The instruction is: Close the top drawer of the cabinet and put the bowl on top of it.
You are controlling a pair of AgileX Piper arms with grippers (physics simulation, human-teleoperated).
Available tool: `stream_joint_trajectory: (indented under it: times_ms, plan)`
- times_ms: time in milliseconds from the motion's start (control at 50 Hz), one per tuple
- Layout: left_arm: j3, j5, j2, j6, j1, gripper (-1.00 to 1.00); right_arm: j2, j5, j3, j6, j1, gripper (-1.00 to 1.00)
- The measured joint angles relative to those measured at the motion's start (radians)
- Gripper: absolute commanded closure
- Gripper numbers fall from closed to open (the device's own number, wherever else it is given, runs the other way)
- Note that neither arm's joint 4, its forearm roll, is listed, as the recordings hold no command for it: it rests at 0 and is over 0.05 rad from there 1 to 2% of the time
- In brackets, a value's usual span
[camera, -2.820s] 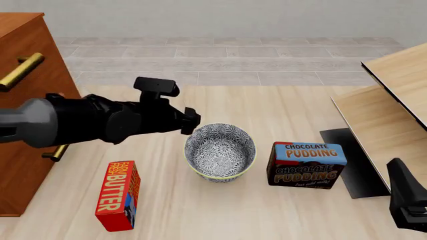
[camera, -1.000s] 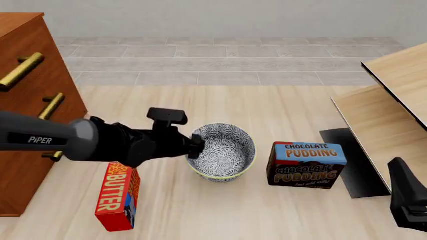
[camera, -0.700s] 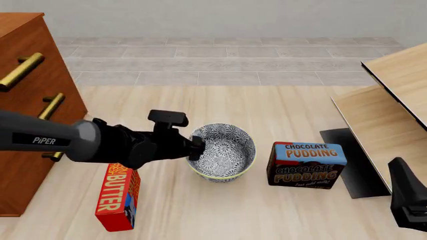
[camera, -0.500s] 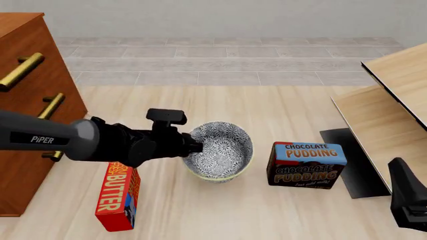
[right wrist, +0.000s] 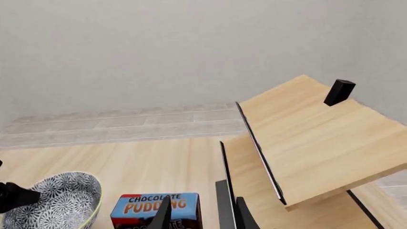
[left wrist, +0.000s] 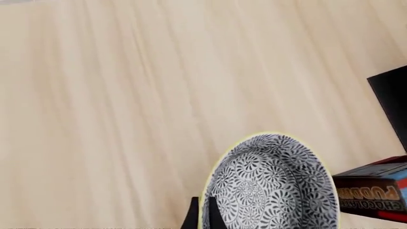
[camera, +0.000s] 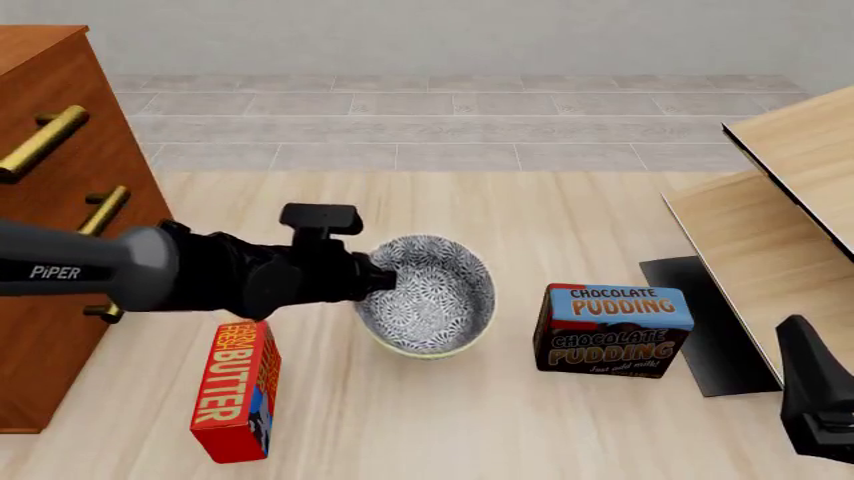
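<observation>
The blue-and-white bowl is tilted, its mouth turned to the right, with its base just above the floor. My left gripper is shut on its left rim. In the left wrist view the rim of the bowl runs between the two fingers of the left gripper. The cabinet stands at the far left. Its top drawer, with a brass bar handle, looks flush with the fronts below. My right gripper rests low at the right, open and empty, also seen as the right gripper.
A chocolate pudding box stands just right of the bowl. A red butter box lies below my left arm. Pale wood furniture with a black panel fills the right side.
My left gripper came down to the bowl's left rim and shut on it. Over the last half second it has moved up and left, tipping the bowl. The right arm has not moved.
</observation>
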Motion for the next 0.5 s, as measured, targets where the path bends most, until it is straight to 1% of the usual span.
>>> stream_joint_trajectory:
  times_ms: [320,500]
  plan:
    - [-0.019,0.078,-0.096,-0.026,0.0,1.0,0.0,-0.001,-0.001,0.002,-0.003,-1.0]
    - [-0.043,0.161,-0.158,-0.05,0.011,1.0,0.0,-0.002,0.0,0.001,-0.004,-1.0]
